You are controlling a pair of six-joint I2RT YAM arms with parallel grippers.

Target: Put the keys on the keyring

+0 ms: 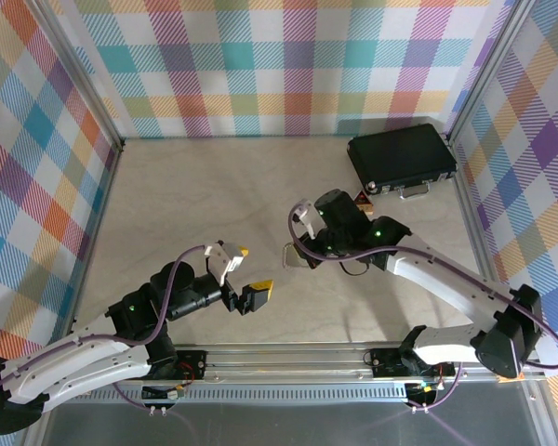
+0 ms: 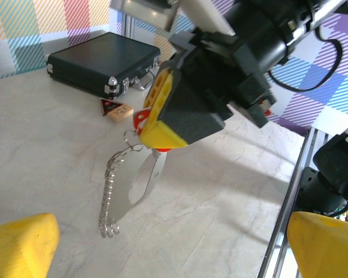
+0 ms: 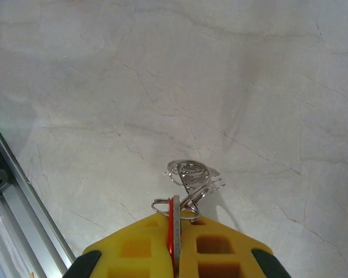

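Note:
My right gripper [image 3: 173, 215] is shut on the keys: a red-headed key [image 3: 170, 223] stands edge-on between the yellow fingers. The silvery keyring [image 3: 190, 174] hangs from that grip, its wire loops crossing by the key's head. In the left wrist view the right gripper [image 2: 156, 138] holds the red key [image 2: 140, 117] above the table, and the keyring [image 2: 109, 197] dangles below it with its beaded edge toward the left. My left gripper [image 2: 171, 249] is open and holds nothing. In the top view it [image 1: 254, 269] sits a short way left of the right gripper [image 1: 298, 255].
A black case [image 1: 402, 160] lies at the back right near the wall. A small orange-brown triangular block [image 1: 365, 197] rests just in front of it. The metal rail [image 1: 288, 358] runs along the table's near edge. Plaid walls close in three sides.

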